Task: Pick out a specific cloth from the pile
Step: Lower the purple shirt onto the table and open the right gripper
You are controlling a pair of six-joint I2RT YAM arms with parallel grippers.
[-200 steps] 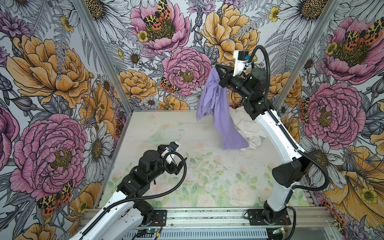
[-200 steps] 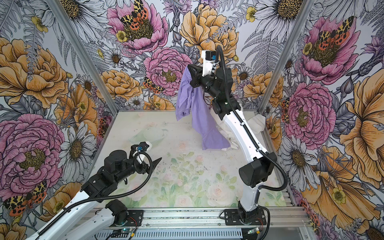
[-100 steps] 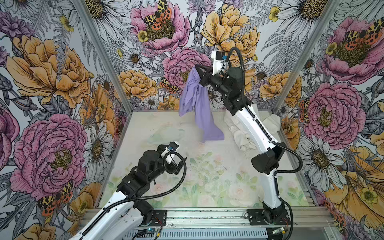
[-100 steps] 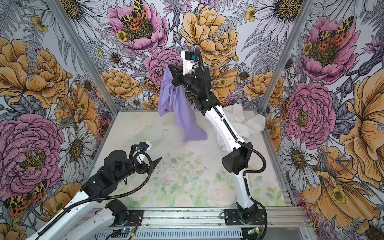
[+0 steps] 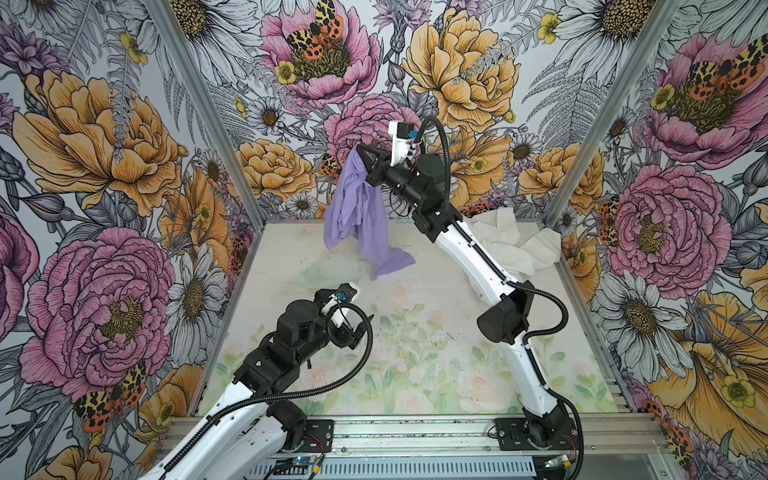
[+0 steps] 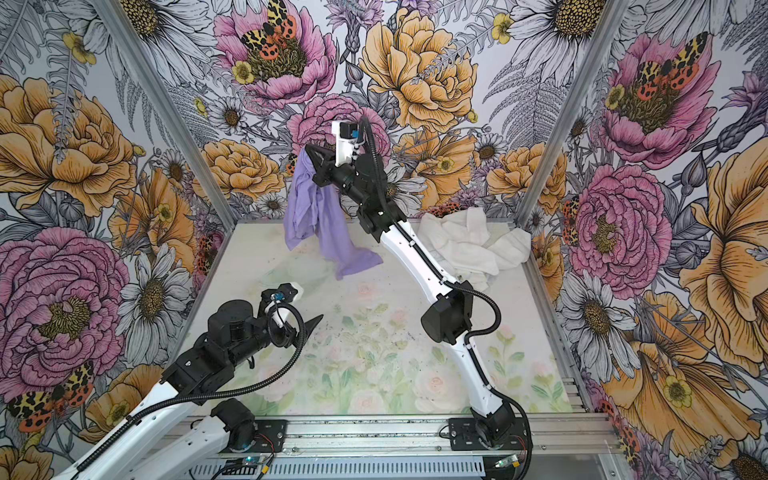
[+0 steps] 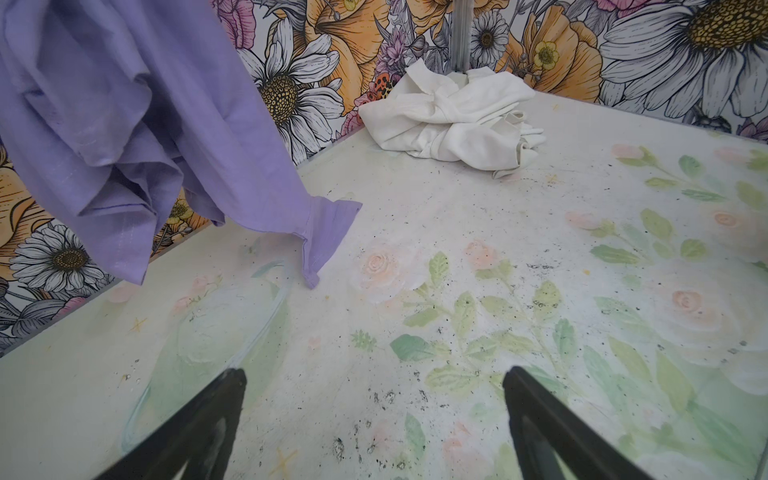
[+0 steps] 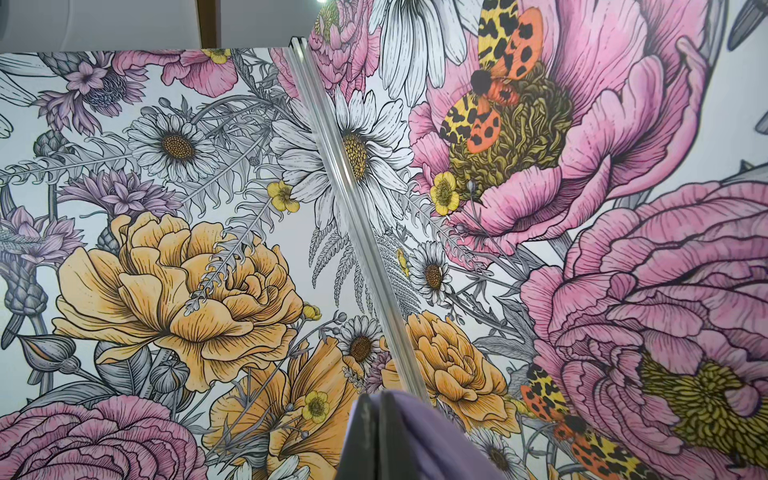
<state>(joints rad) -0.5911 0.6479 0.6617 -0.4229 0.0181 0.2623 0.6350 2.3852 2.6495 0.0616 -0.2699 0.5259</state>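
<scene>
The right gripper (image 5: 362, 153) is clamped on the lavender cloth (image 5: 356, 212), which dangles raised and well apart from the white pile (image 5: 517, 243). The left gripper (image 7: 374, 372) stands wide open and empty, farther from the pile.

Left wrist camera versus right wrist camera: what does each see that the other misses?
Only the left wrist view shows the table, the pile of white cloths in its far corner, and the left gripper, open and empty. Only the right wrist view shows the right gripper shut on a pinch of fabric and pointed up toward the top edge of the walls. Both show the cloth, lavender and hanging, and the flowered walls.
</scene>
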